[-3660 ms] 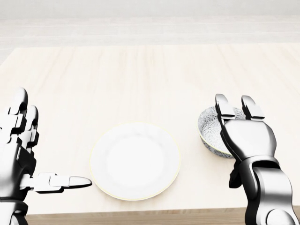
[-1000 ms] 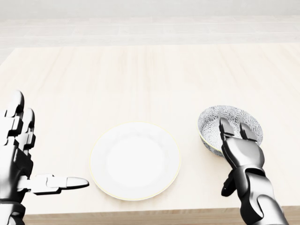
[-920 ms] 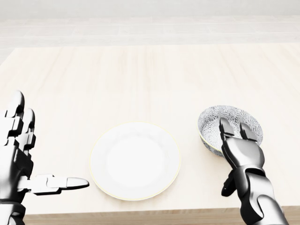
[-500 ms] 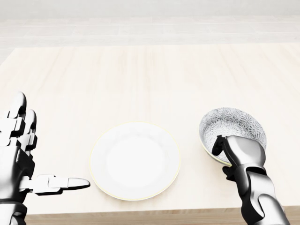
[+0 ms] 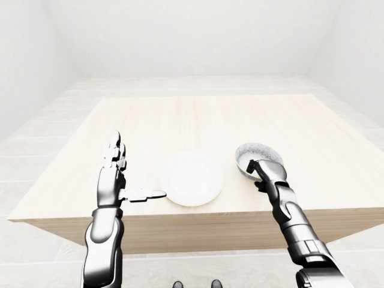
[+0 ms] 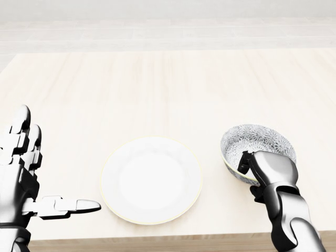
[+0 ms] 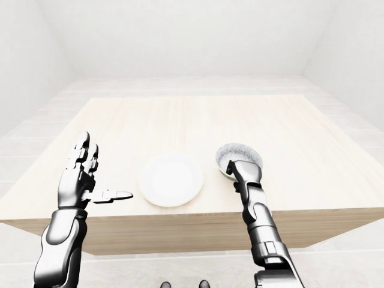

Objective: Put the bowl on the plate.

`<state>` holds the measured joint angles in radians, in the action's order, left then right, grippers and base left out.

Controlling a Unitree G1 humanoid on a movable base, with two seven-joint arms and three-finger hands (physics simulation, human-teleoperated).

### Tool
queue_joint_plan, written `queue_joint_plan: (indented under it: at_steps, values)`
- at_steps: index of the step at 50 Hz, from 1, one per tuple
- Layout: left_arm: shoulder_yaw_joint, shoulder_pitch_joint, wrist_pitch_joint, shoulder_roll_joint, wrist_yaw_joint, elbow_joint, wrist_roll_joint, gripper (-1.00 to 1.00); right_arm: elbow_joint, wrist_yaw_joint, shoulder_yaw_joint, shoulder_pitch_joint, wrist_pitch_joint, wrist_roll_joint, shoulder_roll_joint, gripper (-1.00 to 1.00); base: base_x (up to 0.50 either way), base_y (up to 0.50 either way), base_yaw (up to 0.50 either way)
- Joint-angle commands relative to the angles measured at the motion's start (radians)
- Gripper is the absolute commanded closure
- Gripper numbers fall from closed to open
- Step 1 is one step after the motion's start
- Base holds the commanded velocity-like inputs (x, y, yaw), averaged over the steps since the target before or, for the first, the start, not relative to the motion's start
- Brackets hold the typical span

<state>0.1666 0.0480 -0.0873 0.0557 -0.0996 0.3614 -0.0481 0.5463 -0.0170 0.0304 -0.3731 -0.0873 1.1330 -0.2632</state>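
Observation:
A patterned grey-and-white bowl (image 6: 257, 149) is at the right of the head view, tilted a little and held by its near rim. My right hand (image 6: 258, 167) is shut on that rim from below the bowl in the picture. The round white plate (image 6: 151, 179) lies flat on the wooden table (image 6: 157, 89), to the left of the bowl and apart from it. At the far left, my left hand (image 6: 31, 178) is open, fingers upright and thumb pointing toward the plate, with nothing in it.
The table's near edge (image 6: 157, 242) runs just below the plate and both hands. In the eye views a pale floor (image 5: 180, 84) and white walls surround the table.
My right hand came down from above the bowl, closed on its near rim and tipped and raised it a little. The left hand and the plate stayed put.

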Motion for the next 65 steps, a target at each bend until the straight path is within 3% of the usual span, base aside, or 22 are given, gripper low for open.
queue_joint_plan:
  at_steps: [1,25,40,65]
  values:
    - [0.0,0.002,0.0,0.0,0.0,-0.005,-0.003,-1.0,-0.062,-0.043,-0.001,0.018,0.0,0.023,-0.002,0.29,0.0,0.0,0.0]
    - [0.003,0.004,0.0,-0.001,-0.001,0.008,-0.002,-1.0,-0.42,-0.303,0.045,0.079,0.0,0.186,-0.006,0.31,0.0,0.0,0.0]
    - [0.007,0.003,0.0,0.001,-0.004,-0.001,0.002,-1.0,-0.536,-0.376,0.058,0.107,0.0,0.263,0.027,0.31,0.0,0.0,0.0]
    - [0.013,0.006,0.0,0.003,-0.007,-0.003,0.006,-1.0,-0.827,-0.503,0.001,0.197,0.0,0.361,0.148,0.3,0.0,0.0,0.0]
